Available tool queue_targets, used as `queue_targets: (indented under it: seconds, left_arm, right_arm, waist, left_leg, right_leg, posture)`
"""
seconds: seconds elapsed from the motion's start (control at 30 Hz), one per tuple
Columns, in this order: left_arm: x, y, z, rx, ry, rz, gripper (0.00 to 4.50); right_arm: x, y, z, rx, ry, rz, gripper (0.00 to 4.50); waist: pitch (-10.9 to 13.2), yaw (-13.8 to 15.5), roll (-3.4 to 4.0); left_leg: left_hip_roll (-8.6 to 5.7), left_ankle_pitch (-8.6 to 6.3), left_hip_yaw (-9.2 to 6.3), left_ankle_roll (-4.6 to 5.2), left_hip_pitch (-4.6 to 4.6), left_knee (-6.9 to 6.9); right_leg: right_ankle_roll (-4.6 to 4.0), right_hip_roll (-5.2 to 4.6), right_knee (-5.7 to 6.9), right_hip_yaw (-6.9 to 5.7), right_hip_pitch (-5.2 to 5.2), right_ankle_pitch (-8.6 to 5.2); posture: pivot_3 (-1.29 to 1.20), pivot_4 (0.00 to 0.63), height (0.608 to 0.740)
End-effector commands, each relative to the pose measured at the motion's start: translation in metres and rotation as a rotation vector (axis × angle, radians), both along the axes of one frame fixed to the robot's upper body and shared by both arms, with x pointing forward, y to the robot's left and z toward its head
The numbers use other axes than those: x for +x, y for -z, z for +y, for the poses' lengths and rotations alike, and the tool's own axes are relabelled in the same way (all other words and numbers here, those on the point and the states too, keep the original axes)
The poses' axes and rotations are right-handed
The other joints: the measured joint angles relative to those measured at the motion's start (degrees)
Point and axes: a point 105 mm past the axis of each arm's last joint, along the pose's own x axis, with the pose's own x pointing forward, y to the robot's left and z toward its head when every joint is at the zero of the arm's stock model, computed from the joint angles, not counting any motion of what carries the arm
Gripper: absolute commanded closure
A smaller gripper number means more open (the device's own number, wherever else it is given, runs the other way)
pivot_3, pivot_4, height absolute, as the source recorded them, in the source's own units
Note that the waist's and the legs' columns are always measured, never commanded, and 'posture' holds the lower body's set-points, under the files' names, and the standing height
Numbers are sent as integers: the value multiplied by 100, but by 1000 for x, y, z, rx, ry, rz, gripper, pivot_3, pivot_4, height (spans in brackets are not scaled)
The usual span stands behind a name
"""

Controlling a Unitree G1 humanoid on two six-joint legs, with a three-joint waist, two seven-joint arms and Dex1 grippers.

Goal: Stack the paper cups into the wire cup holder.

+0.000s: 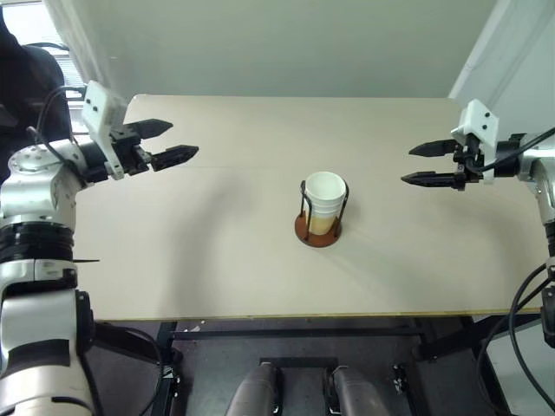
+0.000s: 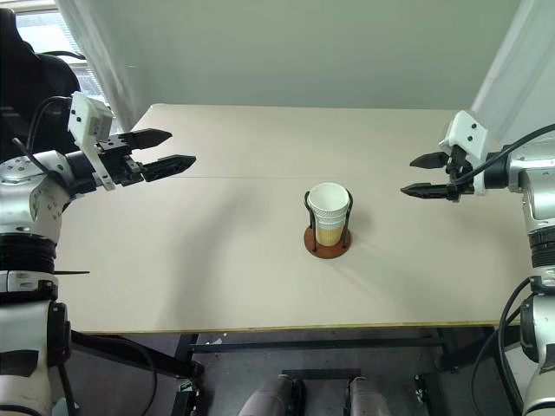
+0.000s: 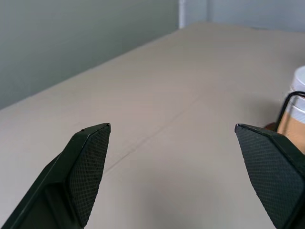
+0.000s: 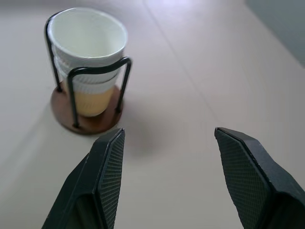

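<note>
You have both grippers up off the table (image 1: 217,260) and well apart from the work. Your left gripper (image 1: 178,141) hangs over the table's left side with its two black fingers spread wide and nothing between them; it points toward the middle of the table. Your right gripper (image 1: 419,164) hangs over the right side, also spread and holding nothing, pointing inward toward the centre.

The wire cup holder (image 1: 320,230) stands upright near the middle of the table, between the two grippers and closer to you than either pair of fingertips. From your right wrist view it sits ahead of the fingers, off toward one side of the gap, not between them. From your left wrist view it shows at the edge, beyond one finger.

Inside the holder, the paper cups (image 1: 324,198) sit nested one in another, upright, mouth up, with stacked white rims visible and the tan lower wall showing through the wire loops.
</note>
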Motion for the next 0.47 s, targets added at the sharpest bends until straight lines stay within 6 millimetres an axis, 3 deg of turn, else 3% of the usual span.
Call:
queue_targets:
  seconds: [0.03, 0.17, 0.47]
  left_arm:
    - [-7, -26, 10, -22, -43, -92, 46]
    - [-10, -38, 25, -38, -110, -127, 46]
    - [-29, -38, 33, -51, -121, -118, 46]
  right_arm:
    - [2, -8, -5, 2, 36, -49, 1472]
    - [6, -7, 1, 5, 34, -52, 1472]
    - [0, 2, 10, -12, -18, -53, 1472]
  waist:
    - [1, 0, -2]
    - [1, -29, -2]
    - [0, -48, -3]
  left_leg:
    - [1, 6, -1, -20, 2, -10]
    - [2, 24, -3, -60, 8, -31]
    - [3, 37, -9, -79, 8, -69]
  right_leg:
    - [-6, 0, 2, 0, -4, 5]
    - [-16, 1, 31, 0, -20, 15]
    - [-25, 3, 38, 0, -39, 3]
  posture:
    - [0, 150, 740]
    - [0, 150, 740]
    - [0, 150, 740]
